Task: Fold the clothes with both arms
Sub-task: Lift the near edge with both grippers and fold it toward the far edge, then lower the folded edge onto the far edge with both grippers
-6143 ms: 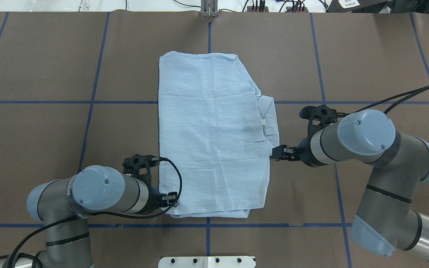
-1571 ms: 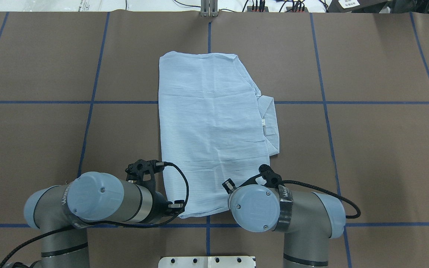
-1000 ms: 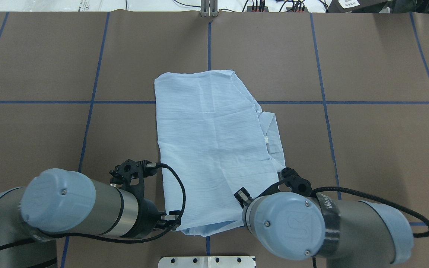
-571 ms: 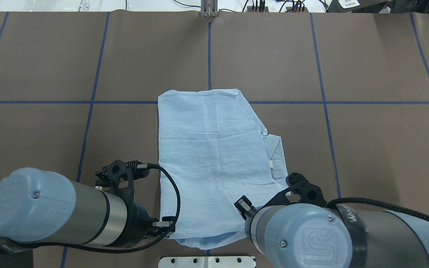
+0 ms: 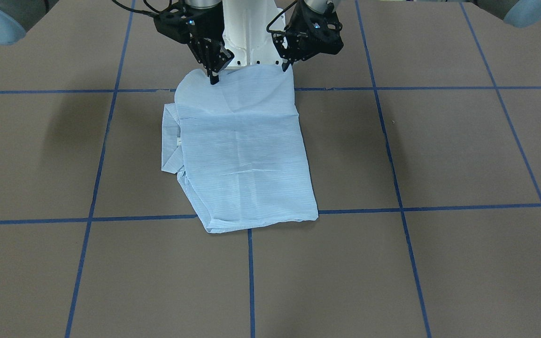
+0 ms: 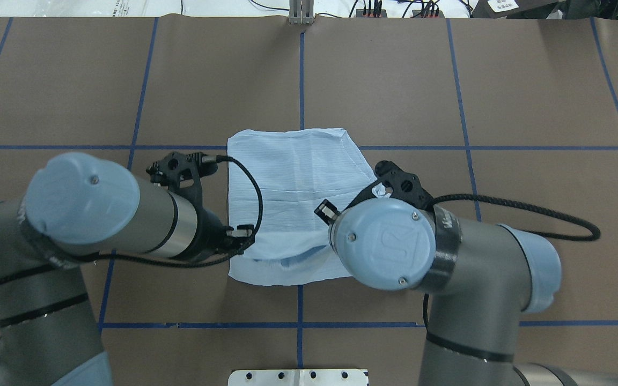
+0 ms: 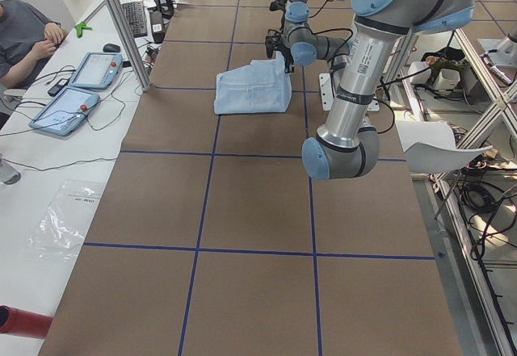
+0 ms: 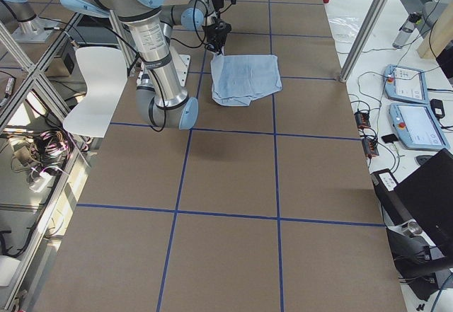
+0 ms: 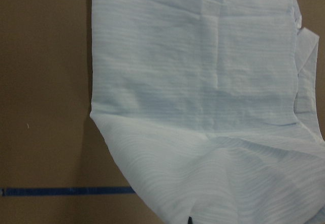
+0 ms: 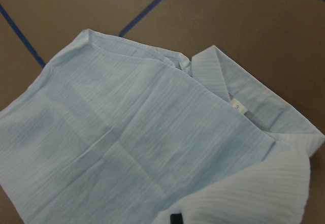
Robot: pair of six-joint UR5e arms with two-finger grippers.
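**Folding the shirt (image 5: 244, 155) in half: near edge up, both corners gripped**

The shirt sits mid-table (image 5: 392, 263), astride the centre tape line (image 5: 250, 272), and is already narrowed to a long panel. Its far part rests flat. Its near edge, the one by the robot, is raised off the table. The left gripper (image 5: 284, 68) is pinched on one near corner and the right gripper (image 5: 214, 79) on the other, both with jaws closed on cloth in the front view. Each wrist view shows fabric rising toward the lens. In the overhead view the right gripper is hidden under its own wrist. There the shirt bellies out toward the robot below the held edge, so the fold line is forming on the table.

The collar (image 10: 244, 89), with its label (image 10: 237, 106), pokes out past the panel's edge on the robot's right.

The step in hand looks like the crosswise fold, with the near half going over the far half and the held edge only part of the way across.

The next move likely calls for both grippers to travel away from the robot together, level and at one pace, so the held edge lands square on the far edge. They should lower until the cloth rests and open only then. Uneven travel would skew the fold. The thin cloth could slip from a pinch or bunch at the crease, and the collar may be left sticking out.
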